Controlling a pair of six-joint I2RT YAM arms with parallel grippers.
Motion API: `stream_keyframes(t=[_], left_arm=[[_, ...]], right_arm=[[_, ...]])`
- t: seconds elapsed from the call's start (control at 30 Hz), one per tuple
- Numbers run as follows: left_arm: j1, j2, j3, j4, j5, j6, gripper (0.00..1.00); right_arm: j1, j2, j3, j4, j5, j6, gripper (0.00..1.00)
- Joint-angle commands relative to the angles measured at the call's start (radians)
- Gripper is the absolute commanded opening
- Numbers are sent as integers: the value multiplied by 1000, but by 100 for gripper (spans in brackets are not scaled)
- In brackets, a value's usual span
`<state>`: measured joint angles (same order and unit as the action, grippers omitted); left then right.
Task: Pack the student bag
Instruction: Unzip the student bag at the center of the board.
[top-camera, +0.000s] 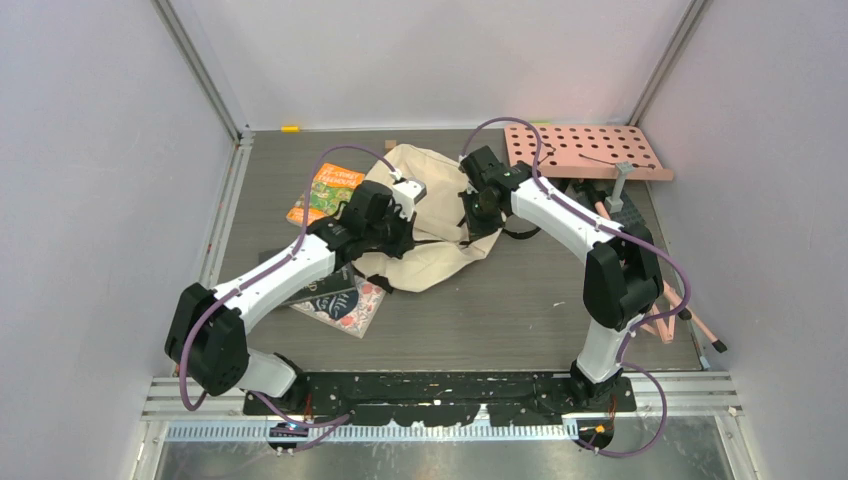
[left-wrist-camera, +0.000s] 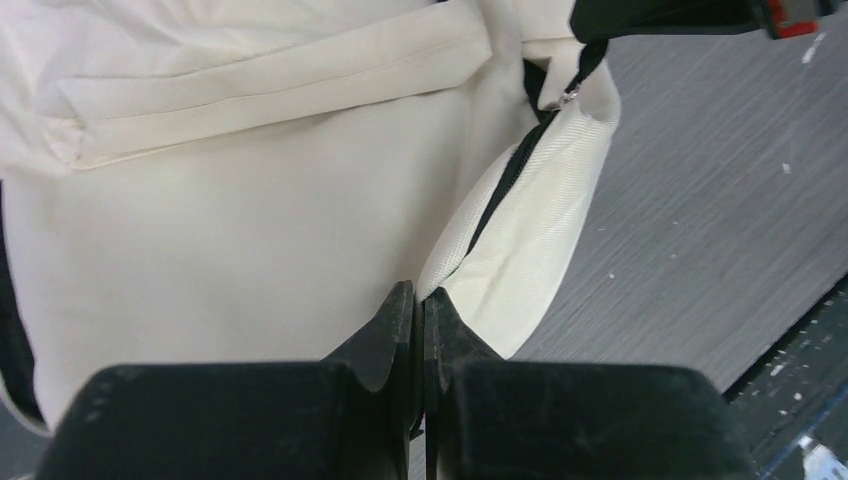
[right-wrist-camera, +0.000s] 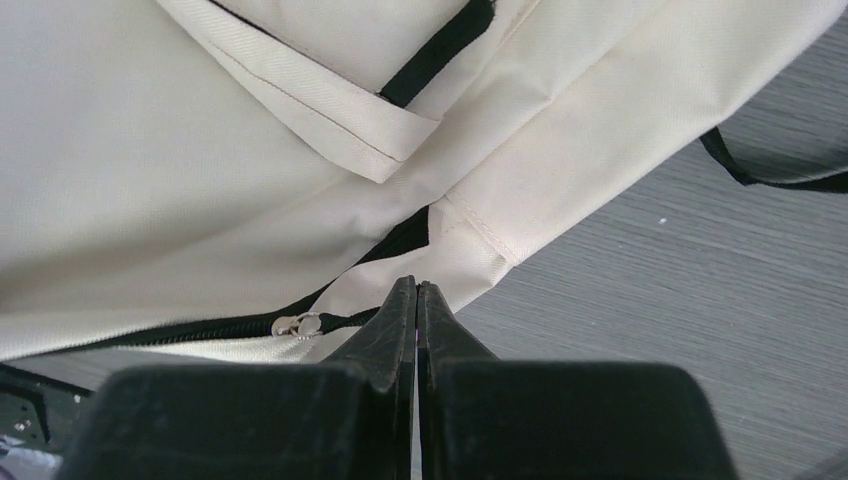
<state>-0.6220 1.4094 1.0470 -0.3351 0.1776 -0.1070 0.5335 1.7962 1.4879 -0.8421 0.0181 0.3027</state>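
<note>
The student bag (top-camera: 440, 185), a cream fabric backpack with black zippers and straps, lies in the middle of the table. My left gripper (top-camera: 403, 232) is at its left side. In the left wrist view this gripper (left-wrist-camera: 420, 295) is shut, pinching the cream fabric edge (left-wrist-camera: 520, 250) beside the open black zipper. My right gripper (top-camera: 478, 215) is at the bag's right side. Seen from the right wrist, it (right-wrist-camera: 416, 285) is shut at the end of the black pull cord that runs from the silver zipper slider (right-wrist-camera: 298, 324). That slider (left-wrist-camera: 570, 97) also shows in the left wrist view.
An orange book (top-camera: 328, 192) lies left of the bag. More books (top-camera: 340, 300) lie under the left arm. A pink perforated board (top-camera: 585, 150) is at the back right with a grey stand (top-camera: 620, 185). Pink rods with black end caps lie at the right edge.
</note>
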Motion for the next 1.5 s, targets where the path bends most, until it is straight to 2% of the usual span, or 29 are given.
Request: stream_keyframes(t=[0.0, 0.13, 0.33, 0.47, 0.53, 0.7, 0.97, 1.17, 1.37, 1.43, 1.47], left_arm=[[18, -49, 53, -74, -198, 63, 0], [18, -17, 83, -49, -273, 66, 0], [19, 54, 122, 1, -329, 54, 0], [18, 52, 117, -2, -349, 55, 0], [18, 17, 83, 17, -330, 70, 0], [18, -68, 13, 5, -311, 90, 0], [19, -171, -42, -47, -429, 33, 0], [18, -194, -53, 13, -378, 39, 0], [19, -92, 9, 44, -273, 93, 0], [20, -30, 42, 32, -215, 92, 0], [19, -6, 66, 12, -189, 88, 2]], right_arm=[[-39, -29, -42, -9, -14, -77, 1], [-23, -73, -87, 6, -151, -132, 1], [13, -102, -127, 2, -195, -171, 1], [18, -100, -130, 12, -52, -107, 1], [15, -74, -111, -1, 64, -74, 1], [4, -8, -41, -24, 235, -42, 0], [-15, 41, -38, -8, 215, -65, 1], [-35, 54, -35, -19, 275, -54, 1], [-53, 27, -19, -7, 231, -50, 1], [-53, -3, -27, 24, 181, -60, 7], [-53, -29, -31, 51, 145, -71, 16]])
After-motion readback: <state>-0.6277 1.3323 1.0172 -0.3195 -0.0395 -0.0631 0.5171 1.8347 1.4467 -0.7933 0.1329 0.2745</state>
